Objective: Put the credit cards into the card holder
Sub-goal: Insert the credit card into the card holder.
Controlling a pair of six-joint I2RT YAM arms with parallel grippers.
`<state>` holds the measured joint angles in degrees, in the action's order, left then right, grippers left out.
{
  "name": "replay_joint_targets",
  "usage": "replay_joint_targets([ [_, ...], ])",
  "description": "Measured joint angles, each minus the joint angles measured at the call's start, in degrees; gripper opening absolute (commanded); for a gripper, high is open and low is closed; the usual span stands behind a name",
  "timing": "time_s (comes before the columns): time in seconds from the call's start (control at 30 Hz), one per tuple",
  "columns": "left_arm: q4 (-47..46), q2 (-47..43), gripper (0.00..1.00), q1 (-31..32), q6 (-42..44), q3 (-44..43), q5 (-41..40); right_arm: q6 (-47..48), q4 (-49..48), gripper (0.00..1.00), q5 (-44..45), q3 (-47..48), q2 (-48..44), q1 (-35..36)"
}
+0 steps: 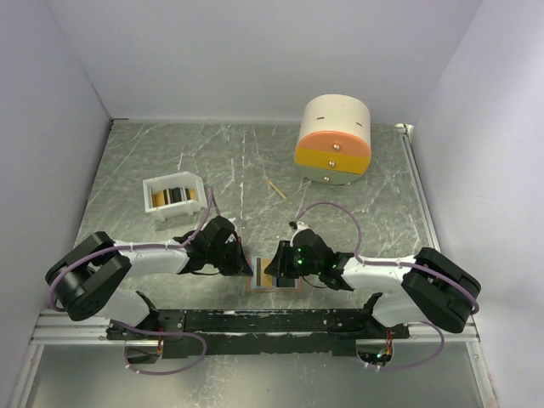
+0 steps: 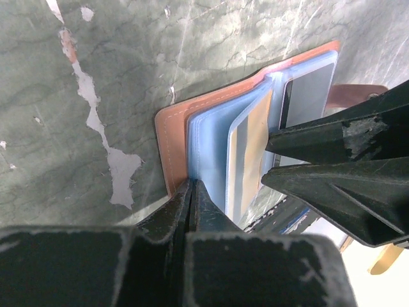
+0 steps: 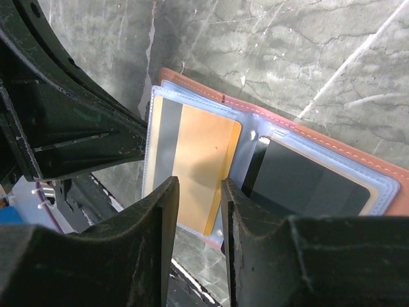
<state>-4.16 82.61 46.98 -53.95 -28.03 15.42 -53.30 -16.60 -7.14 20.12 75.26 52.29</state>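
Both arms reach from the near rail toward the middle and fold low over the worktop (image 1: pixel 374 187). The left arm (image 1: pixel 144 259) comes in from the left and the right arm (image 1: pixel 382 274) from the right. Their wrists face each other across the card holder (image 2: pixel 172 141).

Card holder: lies open on the worktop just beyond the rail, between the two claws. The salmon cover is underneath and the clear blue sleeves face up.

Left claw (image 2: pixel 192 188): fingers pressed together, tips down at the holder's near left edge, where the blue sleeves meet the salmon cover. Whether a sleeve is caught between the tips cannot be told.

Right claw (image 3: pixel 198 185): fingers stand apart with a narrow gap. Their tips are against the raised sleeve leaf that carries the gold card (image 3: pixel 201 153). The card's lower corner shows in the gap, and no pinch on it can be made out. The leaf tilts up off the rest of the holder.

A dark grey card (image 3: pixel 307 182) lies flat in the sleeve on the holder's other half.

Farther back and left, a white tray (image 1: pixel 153 194) holds more dark cards (image 1: pixel 174 195). A thin wooden stick (image 1: pixel 276 189) lies mid-worktop. The round drawer box (image 1: pixel 334 136) stands at the far right.
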Motion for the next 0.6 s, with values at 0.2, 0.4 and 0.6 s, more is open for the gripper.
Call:
replay_joint_targets([
  [0.2,3.7,-0.5,0.2,0.5,0.6,-1.6,-1.6,0.6,4.0,0.39,0.1,1.4,-1.0,0.1],
  [0.4,12.3,-6.0,0.49,0.9,2.3,-3.3,-6.5,1.7,13.8,0.43,2.4,5.1,-8.4,0.3],
  [0.6,15.0,-9.6,0.58,0.9,3.0,-4.2,-10.1,1.9,27.3,0.43,7.8,10.1,-11.7,0.3],
])
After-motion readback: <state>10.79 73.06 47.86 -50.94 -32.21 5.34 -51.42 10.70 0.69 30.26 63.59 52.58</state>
